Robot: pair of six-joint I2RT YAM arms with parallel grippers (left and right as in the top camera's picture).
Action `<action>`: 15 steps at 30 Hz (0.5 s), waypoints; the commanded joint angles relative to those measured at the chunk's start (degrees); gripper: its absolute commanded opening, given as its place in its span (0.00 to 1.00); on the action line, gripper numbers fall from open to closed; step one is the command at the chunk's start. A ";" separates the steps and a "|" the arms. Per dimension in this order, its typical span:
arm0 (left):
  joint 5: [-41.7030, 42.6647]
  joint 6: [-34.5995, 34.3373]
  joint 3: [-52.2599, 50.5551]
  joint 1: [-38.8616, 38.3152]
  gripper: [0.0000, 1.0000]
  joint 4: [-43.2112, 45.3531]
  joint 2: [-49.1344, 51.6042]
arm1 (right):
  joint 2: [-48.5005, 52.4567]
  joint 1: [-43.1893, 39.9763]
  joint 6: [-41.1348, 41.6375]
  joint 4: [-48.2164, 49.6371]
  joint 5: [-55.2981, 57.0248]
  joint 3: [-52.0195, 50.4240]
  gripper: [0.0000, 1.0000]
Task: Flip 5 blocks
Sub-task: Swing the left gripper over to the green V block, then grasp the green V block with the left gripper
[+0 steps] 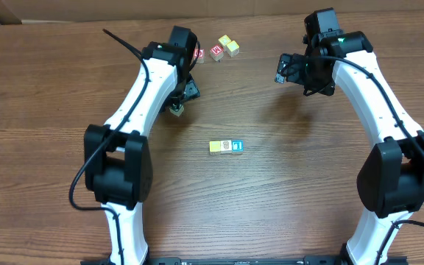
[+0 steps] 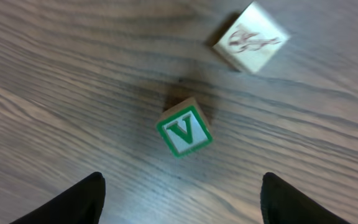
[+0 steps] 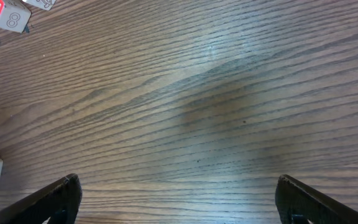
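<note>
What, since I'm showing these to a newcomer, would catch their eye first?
The green V block stands out most, lying on the wooden table just ahead of the open left gripper, which is not touching it. Next comes the short row of three blocks, yellow, cream and blue, at the table's middle.

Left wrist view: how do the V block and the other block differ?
The V block has a green-framed green letter; the drawing block a reddish sketch on plain cream. The V block lies mid-frame, the drawing block top right. Both are wooden cubes.
</note>
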 commanded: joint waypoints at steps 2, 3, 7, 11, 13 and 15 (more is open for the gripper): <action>-0.98 -6.71 0.02 -0.02 0.67 -0.22 4.26 | -0.15 0.04 -0.48 0.28 -0.35 0.48 1.00; -1.03 -7.65 0.02 -0.02 0.67 -0.17 4.79 | -0.15 0.04 -0.48 0.28 -0.37 0.48 1.00; -1.09 -9.73 0.02 0.24 0.63 0.59 5.22 | -0.15 0.04 -0.48 0.28 -0.37 0.48 1.00; -2.14 -9.70 0.02 0.31 0.56 1.90 5.22 | -0.15 0.04 -0.48 0.28 -0.35 0.48 1.00; -2.12 -9.70 0.02 0.28 0.55 1.99 5.22 | -0.15 0.04 -0.48 0.28 -0.35 0.48 1.00; -2.12 -9.73 0.00 0.28 0.55 1.99 5.25 | -0.15 0.04 -0.48 0.28 -0.35 0.48 1.00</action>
